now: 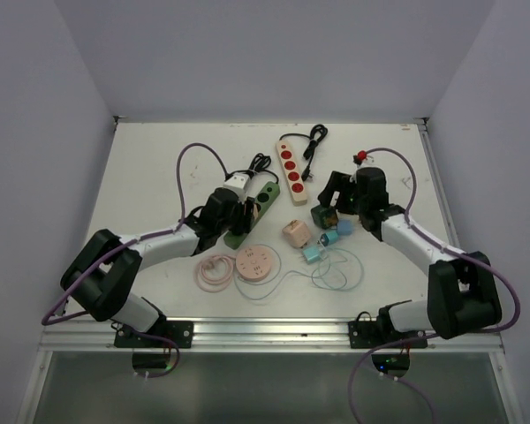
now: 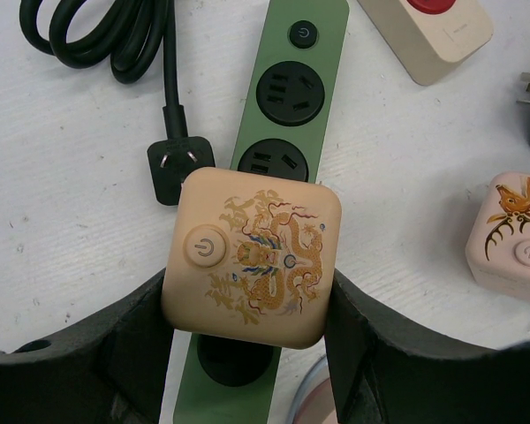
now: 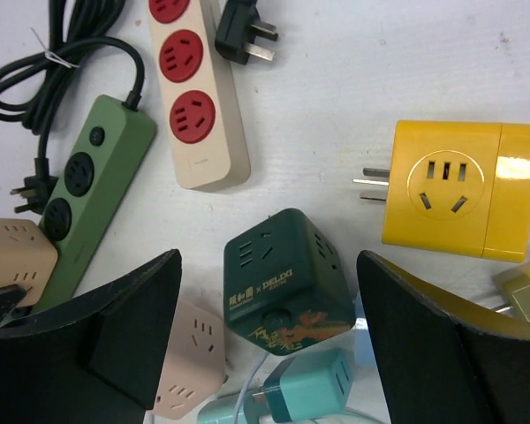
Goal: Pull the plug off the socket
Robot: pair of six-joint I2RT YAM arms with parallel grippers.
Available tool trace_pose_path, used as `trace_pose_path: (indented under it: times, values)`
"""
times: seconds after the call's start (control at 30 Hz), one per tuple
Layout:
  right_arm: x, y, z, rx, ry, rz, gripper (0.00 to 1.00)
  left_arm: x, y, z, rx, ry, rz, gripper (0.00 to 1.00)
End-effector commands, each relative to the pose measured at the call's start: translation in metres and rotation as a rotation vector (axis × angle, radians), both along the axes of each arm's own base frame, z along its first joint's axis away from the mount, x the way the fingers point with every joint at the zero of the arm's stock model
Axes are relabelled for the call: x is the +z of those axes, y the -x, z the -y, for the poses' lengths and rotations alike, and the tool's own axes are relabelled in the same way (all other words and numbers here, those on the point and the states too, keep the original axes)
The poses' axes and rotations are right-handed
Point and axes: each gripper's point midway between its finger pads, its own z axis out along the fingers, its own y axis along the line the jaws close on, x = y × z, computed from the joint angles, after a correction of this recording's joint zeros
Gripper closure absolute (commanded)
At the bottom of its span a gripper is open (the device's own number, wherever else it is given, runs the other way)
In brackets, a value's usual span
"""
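Listing L to R, standing by the table (image 1: 150, 168):

1. Left gripper (image 2: 247, 305): jaws about half closed, pads pressed on both sides of the beige cube plug (image 2: 252, 256) (dragon print, power btn). The plug is seated in the green power strip (image 2: 278, 131), at a middle socket. Not out yet.
2. Black cord plug (image 2: 178, 168): loose, just beside the strip, prongs bare.
3. Cream strip w/ red sockets (image 3: 194, 97): near the green one, nothing plugged in.
4. Right gripper (image 3: 267, 265): jaws wide, holding nothing, hovering over the dark green cube (image 3: 283, 274) w/ gaps on both sides.
5. Yellow adapter (image 3: 459, 190): loose, to the right.

Risks, as I judge them:
- Nothing pins the strip, so a pull could lift strip and plug together.
- The pads only catch the cube's near edge, so it may slip or tilt, jamming the prongs.
- A dragged strip could sweep the black plug and nearby cubes.
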Motion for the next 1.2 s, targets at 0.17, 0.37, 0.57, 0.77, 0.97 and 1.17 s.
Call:
trace_pose_path:
  times: [0.17,0.37,0.57,0.77,0.97,1.17]
  values:
    - [0.059,-0.012,-0.038,0.105,-0.176,0.115,0.21,0.004,0.003,-0.020,0.038,-0.026,0.007,1.00]
    - [0.045,-0.013,-0.100,0.186,-0.242,0.074,0.18,0.023,0.003,-0.009,0.031,0.067,0.032,1.00]
    - [0.038,-0.013,-0.159,0.225,-0.379,0.018,0.18,0.041,-0.002,-0.005,0.050,0.124,0.069,1.00]
    - [0.015,-0.021,-0.186,0.170,-0.460,-0.061,0.16,0.054,-0.001,-0.006,0.061,0.164,0.097,1.00]
    - [-0.007,-0.027,-0.206,0.153,-0.508,-0.122,0.16,0.074,0.002,0.001,0.051,0.243,0.119,1.00]
    - [-0.013,-0.024,-0.222,0.161,-0.569,-0.150,0.15,0.088,0.006,0.006,0.035,0.307,0.145,1.00]
